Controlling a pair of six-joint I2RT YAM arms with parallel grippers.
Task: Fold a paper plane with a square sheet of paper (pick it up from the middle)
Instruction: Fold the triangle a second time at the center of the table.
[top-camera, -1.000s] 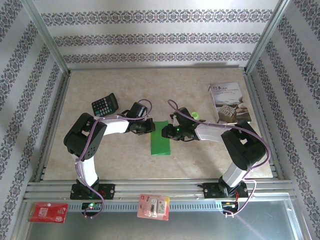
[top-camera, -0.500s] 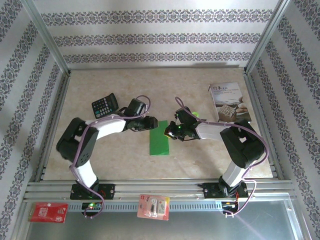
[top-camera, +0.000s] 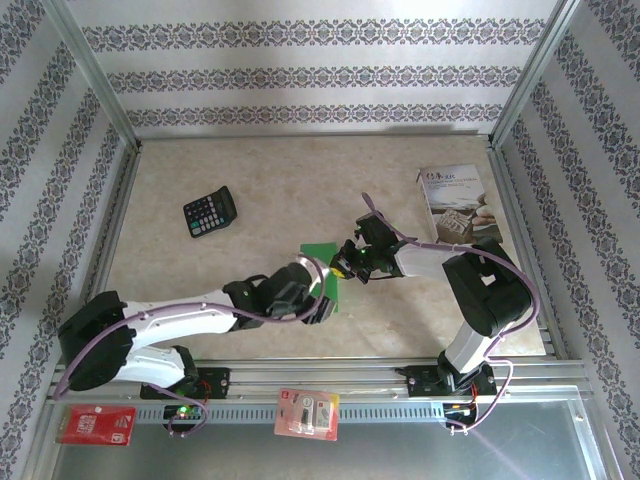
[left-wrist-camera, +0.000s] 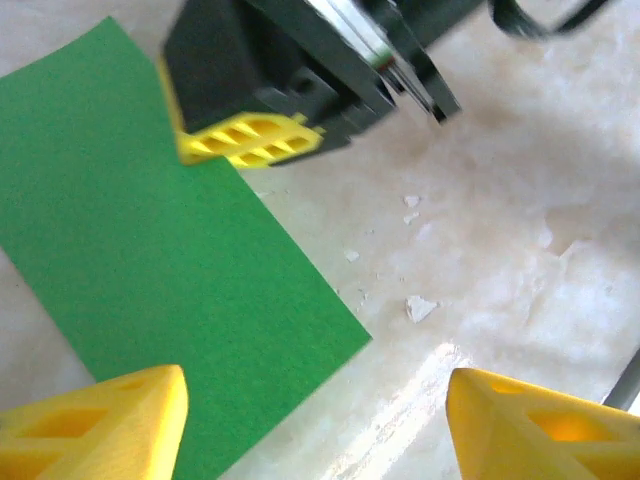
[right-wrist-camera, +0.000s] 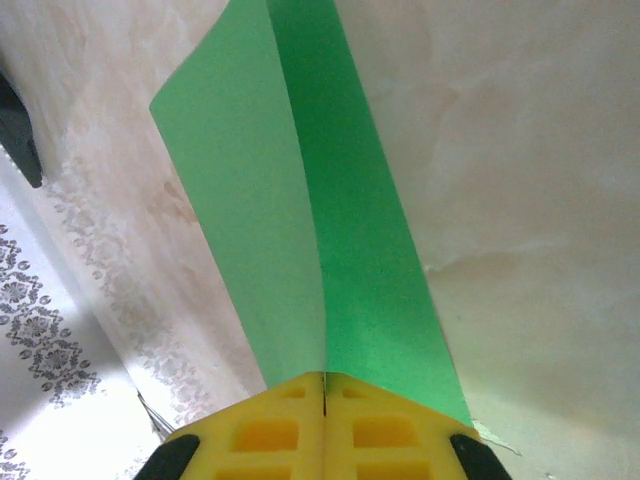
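The square sheet of paper (top-camera: 320, 254) lies at mid-table, folded into a narrow green strip. In the right wrist view its upper layer (right-wrist-camera: 240, 200) lifts off the lower one (right-wrist-camera: 370, 250). My right gripper (top-camera: 343, 264) is shut on the strip's right edge, yellow fingertips pressed together (right-wrist-camera: 323, 395). My left gripper (top-camera: 322, 305) hovers low over the strip's near end, open, with one finger (left-wrist-camera: 100, 420) over the green paper (left-wrist-camera: 150, 270) and the other finger (left-wrist-camera: 540, 420) over bare table. The left arm hides part of the strip from above. The paper plane is not made yet.
A black calculator (top-camera: 210, 211) lies at the back left and a white printed booklet (top-camera: 458, 205) at the back right. Two blister packs (top-camera: 308, 413) (top-camera: 97, 423) rest on the front rail. Metal frame posts and patterned walls enclose the table (top-camera: 200, 270).
The left arm has swung from the strip's left side down to its near end, and its gripper has opened. The right gripper has closed on the paper's right edge.
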